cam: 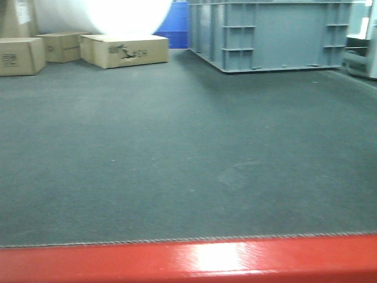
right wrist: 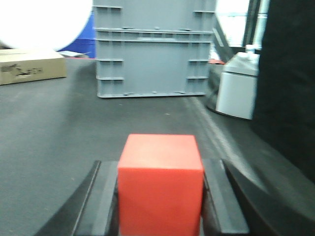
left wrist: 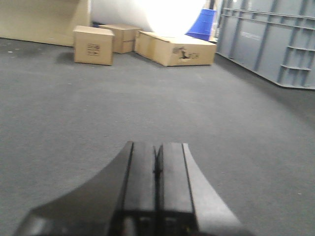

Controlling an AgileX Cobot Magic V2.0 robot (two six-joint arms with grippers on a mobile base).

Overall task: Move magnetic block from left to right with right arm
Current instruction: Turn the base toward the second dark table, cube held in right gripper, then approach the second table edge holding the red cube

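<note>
Magnetic block (right wrist: 160,191) sits clamped between right arm's (right wrist: 98,209) level jaws

Upper left on the carpet (cam: 177,165) stand boxes (cam: 123,50), upper right a crate (cam: 271,32); the block (right wrist: 160,194) sits between the right gripper's (right wrist: 160,169) fingers.

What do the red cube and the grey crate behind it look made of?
Magnetic block: smooth matte red faces, even colour, no grain, probably plastic, though blur leaves it open. Grey crate: likely moulded plastic, judging by its ribbed, uniform walls.

Grey carpet (cam: 177,147), cardboard boxes (cam: 123,50), grey crate (cam: 271,32).
</note>
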